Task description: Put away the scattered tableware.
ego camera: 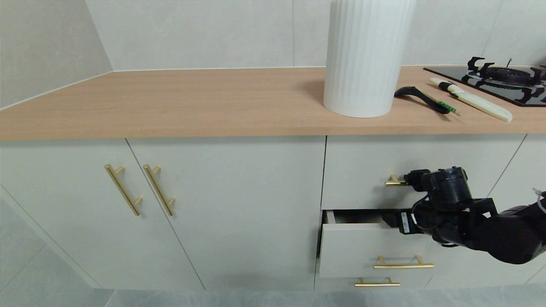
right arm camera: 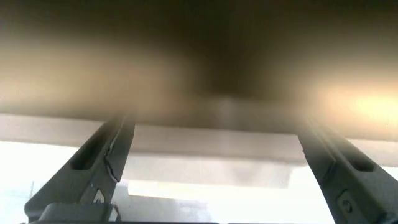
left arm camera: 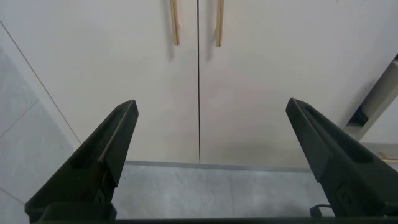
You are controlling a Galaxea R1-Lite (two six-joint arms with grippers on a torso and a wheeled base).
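White, black-banded plastic knife (ego camera: pixel 471 99) lay well above your empty, spread right tool (right arm camera: pixel 214 124); it looked light, stiff, slick, best pinched mid-length.

Bright even light, soft shadows, right-wrist glare

The right arm (ego camera: pixel 490 232) sits low at the right, pointing left — right gripper (right arm camera: pixel 211 121) spread wide. The left gripper (left arm camera: pixel 211 109) gapes too.
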